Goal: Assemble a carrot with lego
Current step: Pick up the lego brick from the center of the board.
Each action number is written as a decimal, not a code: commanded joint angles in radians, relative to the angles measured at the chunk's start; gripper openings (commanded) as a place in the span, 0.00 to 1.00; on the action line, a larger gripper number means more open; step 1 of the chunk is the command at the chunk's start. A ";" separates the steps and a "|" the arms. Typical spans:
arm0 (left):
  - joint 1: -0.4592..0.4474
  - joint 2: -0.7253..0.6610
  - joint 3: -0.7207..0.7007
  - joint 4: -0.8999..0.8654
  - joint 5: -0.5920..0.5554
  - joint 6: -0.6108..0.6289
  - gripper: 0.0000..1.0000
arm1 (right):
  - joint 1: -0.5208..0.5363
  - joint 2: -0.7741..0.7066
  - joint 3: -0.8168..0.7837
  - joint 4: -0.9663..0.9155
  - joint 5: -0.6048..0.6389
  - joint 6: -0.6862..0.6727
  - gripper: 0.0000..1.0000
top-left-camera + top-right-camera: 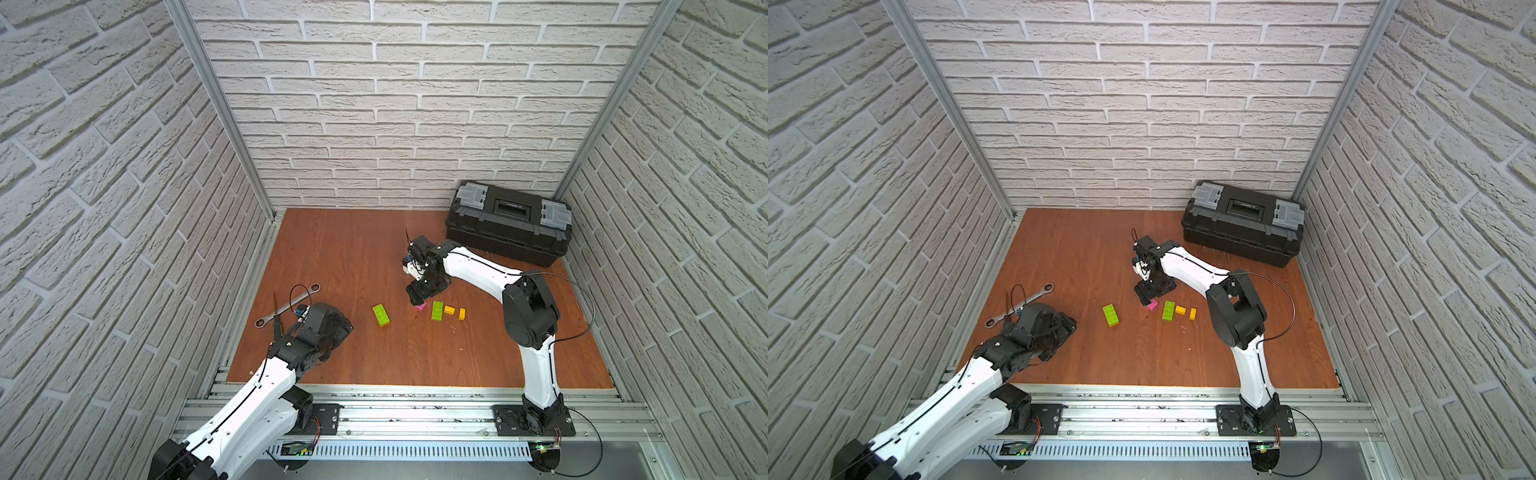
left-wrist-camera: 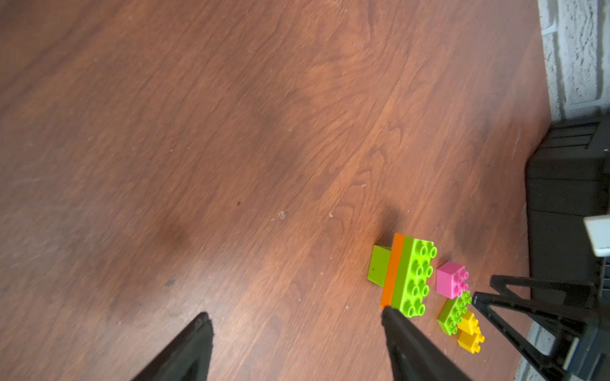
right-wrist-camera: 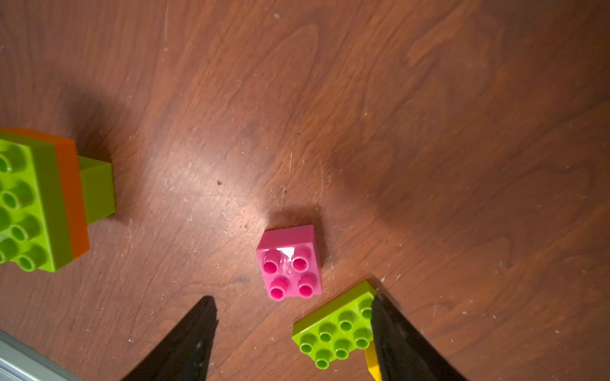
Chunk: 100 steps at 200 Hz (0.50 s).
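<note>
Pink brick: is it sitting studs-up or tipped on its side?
Studs-up: the pink brick lies flat on the table, all four studs facing the right wrist camera.

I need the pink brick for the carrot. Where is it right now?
In both top views the pink brick sits on the table beside the right gripper, between the green-orange stack and a single green brick.

Top views: stereo head, high over table (image 1: 353, 257) front edge, tilted down toward back wall (image 1: 415, 124); far; whole scene, near-identical framing.
Left wrist: low, oblique across table, stack (image 2: 409, 277) mid-range.
Right wrist: close, steep down on pink brick (image 3: 288, 262).
Wrist views share stack, pink brick, green brick (image 3: 333, 333).
</note>
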 commanded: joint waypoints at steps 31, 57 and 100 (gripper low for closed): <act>-0.004 0.032 0.043 0.037 0.017 0.012 0.84 | -0.002 0.035 -0.005 0.015 -0.009 -0.044 0.70; -0.007 0.040 0.045 0.043 0.021 0.012 0.84 | 0.004 0.056 0.007 0.006 0.001 -0.045 0.66; -0.008 0.046 0.050 0.044 0.021 0.013 0.84 | 0.012 0.079 0.019 -0.007 0.044 -0.043 0.59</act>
